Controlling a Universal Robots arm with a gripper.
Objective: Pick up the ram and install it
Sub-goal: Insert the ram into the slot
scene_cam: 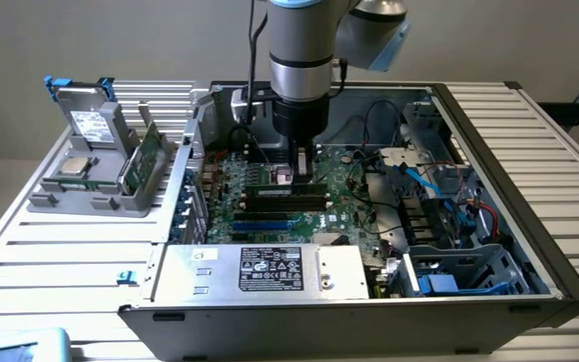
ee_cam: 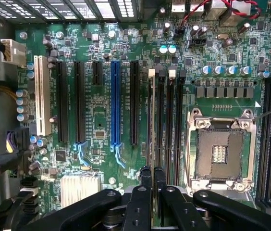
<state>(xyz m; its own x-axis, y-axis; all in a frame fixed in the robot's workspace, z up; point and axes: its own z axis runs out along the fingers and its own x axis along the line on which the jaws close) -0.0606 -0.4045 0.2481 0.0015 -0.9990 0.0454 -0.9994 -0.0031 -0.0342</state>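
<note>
1. The ram [scene_cam: 281, 190] sits in the middle of the exterior view. It is a narrow green stick with dark chips, lying along the bank of memory slots on the motherboard [scene_cam: 355, 192]. In the wrist view the ram [ee_cam: 153, 120] shows edge-on as a thin pale line running along one of the dark slots, with a white latch [ee_cam: 151, 72] at its far end.
2. The gripper [scene_cam: 304, 179] is clamped on the ram. In the wrist view the two black fingertips [ee_cam: 146, 180] stand close together, and the stick's edge passes between them at the gripper [ee_cam: 153, 179].
3. Progress, as I judge it: the pick-up is done, since the ram is in the grasp and lined up with a slot. I cannot tell whether it is pressed fully home or whether the latches have closed.
4. Around the slot, the wrist view shows a blue expansion slot [ee_cam: 115, 106] and the open CPU socket [ee_cam: 219, 151], with the ram's slot between them.
5. The arm [scene_cam: 300, 53] enters from the top centre of the exterior view and points straight down into the open computer case [scene_cam: 491, 136]. Its wrist is vertical over the board.
6. A grey holder [scene_cam: 88, 200] sits well apart on the exterior view's left. The power supply [scene_cam: 259, 271] fills the lower centre.
</note>
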